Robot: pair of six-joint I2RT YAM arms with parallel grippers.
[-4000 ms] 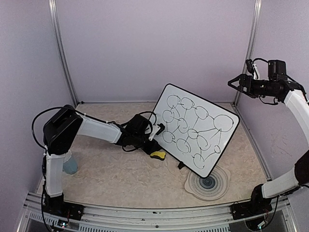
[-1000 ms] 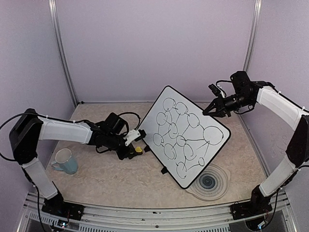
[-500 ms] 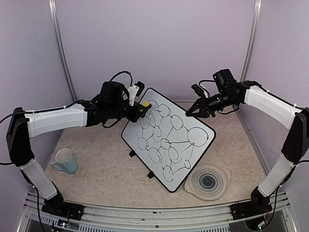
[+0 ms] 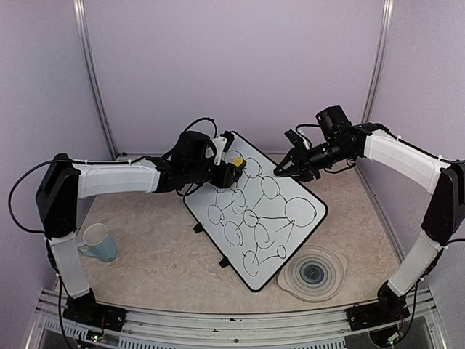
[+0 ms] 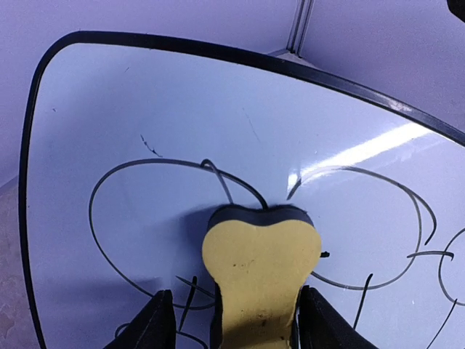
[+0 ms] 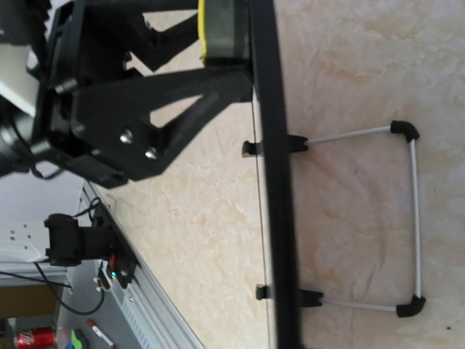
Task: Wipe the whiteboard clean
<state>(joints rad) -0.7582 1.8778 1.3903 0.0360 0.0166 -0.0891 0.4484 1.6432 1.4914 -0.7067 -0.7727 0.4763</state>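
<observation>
The left gripper (image 4: 231, 171) has carried its clamped eraser (image 5: 260, 269) rightward on the whiteboard (image 4: 263, 227); the right gripper (image 4: 282, 169) is at the board's edge, grip unclear.

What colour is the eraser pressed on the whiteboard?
The eraser is yellow with a dark grey pad against the whiteboard; left wrist view shows it best.

Left gripper (image 5: 238, 325) clamped on a yellow eraser (image 5: 261, 273), a dark finger (image 5: 156, 326) on either side. The eraser's dark felt edge is pressed flat against the whiteboard (image 5: 182, 94), right where two black marker ovals (image 5: 90, 211) meet. The board's thin black frame (image 5: 29, 145) curves round the upper left corner, with a lilac wall (image 5: 378, 43) and a metal post (image 5: 299, 25) beyond.
</observation>
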